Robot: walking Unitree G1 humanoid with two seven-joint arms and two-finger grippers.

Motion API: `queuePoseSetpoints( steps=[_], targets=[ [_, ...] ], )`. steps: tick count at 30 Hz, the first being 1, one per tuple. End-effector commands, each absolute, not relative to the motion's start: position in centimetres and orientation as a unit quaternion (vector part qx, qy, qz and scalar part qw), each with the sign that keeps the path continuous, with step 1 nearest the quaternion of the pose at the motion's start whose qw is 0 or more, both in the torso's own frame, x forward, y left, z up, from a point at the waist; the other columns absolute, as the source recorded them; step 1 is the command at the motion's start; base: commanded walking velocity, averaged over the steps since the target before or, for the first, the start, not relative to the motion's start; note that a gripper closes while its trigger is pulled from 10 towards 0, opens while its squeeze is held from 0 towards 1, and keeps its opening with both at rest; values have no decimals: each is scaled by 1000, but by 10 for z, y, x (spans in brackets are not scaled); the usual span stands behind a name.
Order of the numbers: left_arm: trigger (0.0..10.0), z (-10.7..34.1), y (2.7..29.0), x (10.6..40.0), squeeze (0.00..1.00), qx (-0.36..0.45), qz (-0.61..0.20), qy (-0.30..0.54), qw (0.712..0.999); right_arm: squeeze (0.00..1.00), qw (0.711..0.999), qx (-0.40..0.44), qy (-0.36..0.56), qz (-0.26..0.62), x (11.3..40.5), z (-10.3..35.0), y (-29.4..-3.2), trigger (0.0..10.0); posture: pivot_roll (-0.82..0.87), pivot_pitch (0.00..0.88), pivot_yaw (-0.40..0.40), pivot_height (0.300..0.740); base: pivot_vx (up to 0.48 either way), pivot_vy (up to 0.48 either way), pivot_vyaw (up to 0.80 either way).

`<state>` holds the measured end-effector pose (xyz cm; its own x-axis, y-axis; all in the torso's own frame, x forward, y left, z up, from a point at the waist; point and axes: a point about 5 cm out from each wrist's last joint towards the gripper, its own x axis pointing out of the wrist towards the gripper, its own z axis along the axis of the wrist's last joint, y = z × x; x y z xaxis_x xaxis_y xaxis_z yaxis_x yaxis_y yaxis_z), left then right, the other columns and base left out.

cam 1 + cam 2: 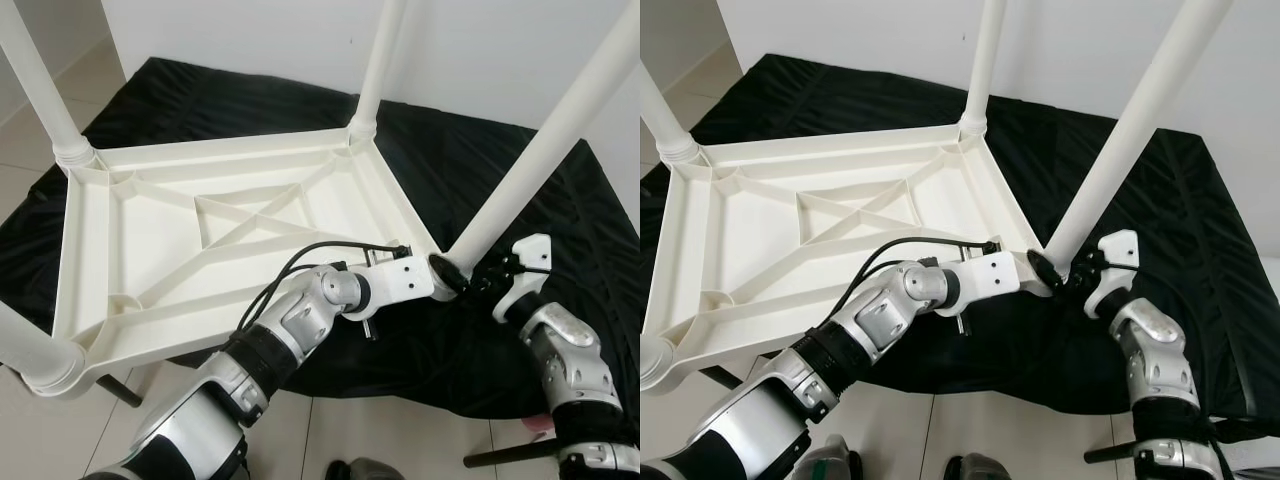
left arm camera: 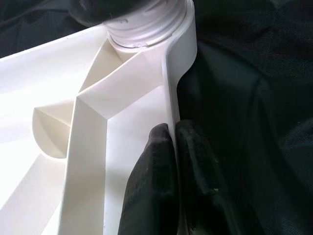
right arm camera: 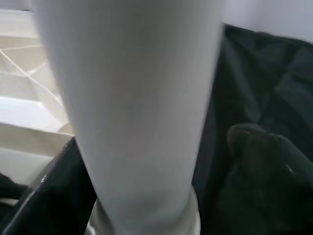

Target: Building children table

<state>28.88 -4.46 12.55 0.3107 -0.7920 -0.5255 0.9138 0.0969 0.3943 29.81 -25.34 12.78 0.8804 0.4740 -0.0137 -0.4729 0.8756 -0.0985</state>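
Left eye view: white plastic children's table (image 1: 150, 250) lies upside down on a black cloth (image 1: 470, 180) spread over the tiled floor (image 1: 25, 150), ribbed underside facing up, w/ four white legs (image 1: 375, 70) standing up from its corners. Left gripper (image 2: 171, 161) is at the table's near-right corner; in left wrist view its black fingers (image 2: 151, 186) are pinched narrow on the table's thin edge wall, one inside the rim and one outside, just short of the leg socket (image 2: 146, 29). Right gripper (image 1: 470, 275) sits at the base of the near-right leg (image 1: 560, 130), which leans toward the robot's right. In right wrist view that leg is in the space between the two fingers (image 3: 264, 161), one each side of it, close to the collar where it meets the socket; gripper is open around the leg. A white wall (image 1: 480, 50) stands behind the cloth.
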Motion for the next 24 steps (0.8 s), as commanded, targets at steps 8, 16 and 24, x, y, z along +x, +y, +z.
queuePoseSetpoints(
  steps=[8, 16, 24],
  targets=[
    [10000, 107, -45, 279, 0, 352, -612, 132, 696, 0, 964, -66, -13, 256, 306, 133, -265, 7137, -13, 27, -49, 740, 0, 0, 0],
    [10000, 108, -45, 280, 0, 352, -610, 132, 697, 0, 957, -68, -11, 282, 308, 130, -263, 0, -11, 29, -52, 740, 0, 0, 0],
    [10000, 108, -45, 280, 0, 350, -610, 133, 698, 0, 955, -57, -6, 291, 302, 123, -262, 0, -15, 37, -53, 740, 0, 0, 0]
  ],
)
